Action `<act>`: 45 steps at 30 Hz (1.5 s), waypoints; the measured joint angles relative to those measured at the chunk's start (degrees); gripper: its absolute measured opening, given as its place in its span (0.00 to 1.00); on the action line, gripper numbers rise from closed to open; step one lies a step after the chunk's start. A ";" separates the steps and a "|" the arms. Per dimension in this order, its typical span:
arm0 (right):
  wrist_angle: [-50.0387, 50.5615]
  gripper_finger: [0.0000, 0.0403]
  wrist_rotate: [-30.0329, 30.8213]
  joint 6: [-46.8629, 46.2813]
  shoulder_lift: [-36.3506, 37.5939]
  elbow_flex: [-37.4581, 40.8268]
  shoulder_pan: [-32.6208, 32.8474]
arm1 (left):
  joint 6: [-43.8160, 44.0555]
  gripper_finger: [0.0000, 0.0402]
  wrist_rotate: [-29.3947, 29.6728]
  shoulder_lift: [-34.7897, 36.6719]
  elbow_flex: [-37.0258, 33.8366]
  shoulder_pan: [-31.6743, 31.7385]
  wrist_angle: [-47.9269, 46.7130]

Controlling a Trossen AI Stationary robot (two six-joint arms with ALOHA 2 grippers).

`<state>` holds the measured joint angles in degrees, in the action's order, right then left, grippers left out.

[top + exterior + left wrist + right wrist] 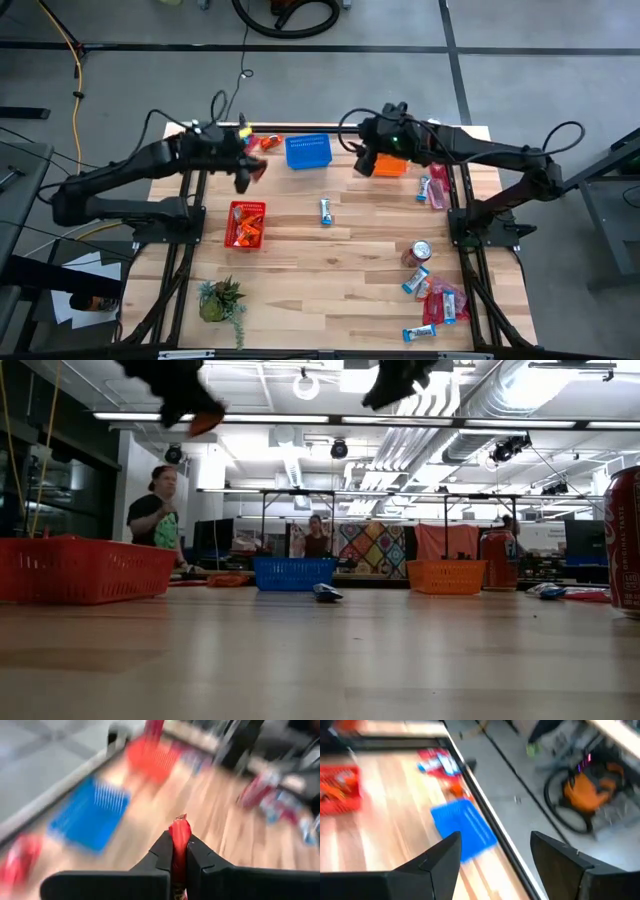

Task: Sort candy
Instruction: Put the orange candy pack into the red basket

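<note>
My left gripper (250,172) is above the table's far left part, between the blue basket (308,150) and the red basket (245,225), shut on a red wrapped candy (179,837). My right gripper (362,162) hangs open and holds nothing, beside the orange basket (392,167); its fingers stand wide apart in the right wrist view (495,852). A blue-and-white candy (326,210) lies flat on the table's middle. More candy lies in a pile near the right front (438,303), by the right edge (435,188) and at the far left (255,141). My left gripper pinches the red candy between its two fingers, and the wrapper's end (179,824) sticks out past the fingertips. The fingers slant downward. The candy is lifted clear of the table and shows below the gripper in the low view (207,422).
A red soda can (420,251) stands right of centre, close to the low camera (625,540). A small potted plant (220,300) sits at the near left. Candy lies in the red basket. People stand in the room beyond the table (155,510).
</note>
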<state>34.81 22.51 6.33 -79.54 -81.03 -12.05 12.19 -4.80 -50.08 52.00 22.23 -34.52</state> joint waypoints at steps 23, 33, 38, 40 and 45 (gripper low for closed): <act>9.59 0.58 -2.11 -4.85 0.14 0.54 -3.44 | 53.61 0.00 14.90 -5.91 -20.67 -21.13 -6.29; 12.34 0.58 -2.09 -4.96 0.14 0.54 -3.44 | 51.05 0.14 12.96 -8.66 -20.67 -22.02 -4.06; 14.64 0.58 -2.11 -6.33 0.24 0.54 -3.42 | 48.69 0.33 12.99 -7.92 -18.11 -21.99 -5.90; 15.09 0.58 -2.12 -6.50 0.43 0.54 -3.42 | 46.40 0.40 13.14 -7.14 -16.09 -21.46 -8.42; 17.05 0.58 -2.19 -10.05 0.95 0.54 -3.80 | 39.60 0.52 14.95 -5.22 -9.08 -17.87 -12.40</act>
<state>51.86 20.32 -3.72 -78.59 -80.49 -15.84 51.79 10.14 -55.30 42.92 4.36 -46.92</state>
